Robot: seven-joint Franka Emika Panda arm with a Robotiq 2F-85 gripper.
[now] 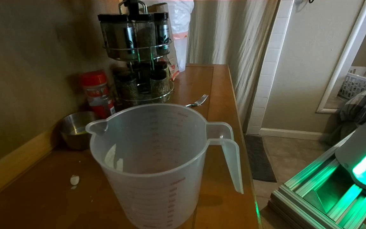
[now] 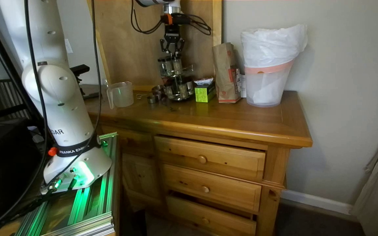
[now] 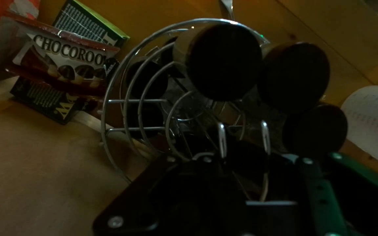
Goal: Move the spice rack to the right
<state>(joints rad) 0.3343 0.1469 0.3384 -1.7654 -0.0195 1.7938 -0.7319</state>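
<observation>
The spice rack (image 2: pixel 178 87) is a round two-tier wire carousel of small glass jars with dark lids. It stands at the back of the dresser top and leans slightly, its upper tier shifted left in that exterior view; I cannot tell whether its base touches the wood. It also shows in an exterior view (image 1: pixel 144 36) and in the wrist view (image 3: pixel 223 62), with upper jars only on one side. My gripper (image 2: pixel 174 52) points down at its top. In the wrist view the fingers (image 3: pixel 245 154) look shut on the wire handle, though the tips are very dark.
A translucent jug (image 1: pixel 157 190), a metal cup (image 1: pixel 76 130), a red-lidded jar (image 1: pixel 98 95) and a fork (image 1: pixel 199 101) are near the rack. On its right are a green box (image 2: pixel 203 93), a paper bag (image 2: pixel 226 75) and a lined bin (image 2: pixel 264 83). A Chocoroo packet (image 3: pixel 67 62) lies close.
</observation>
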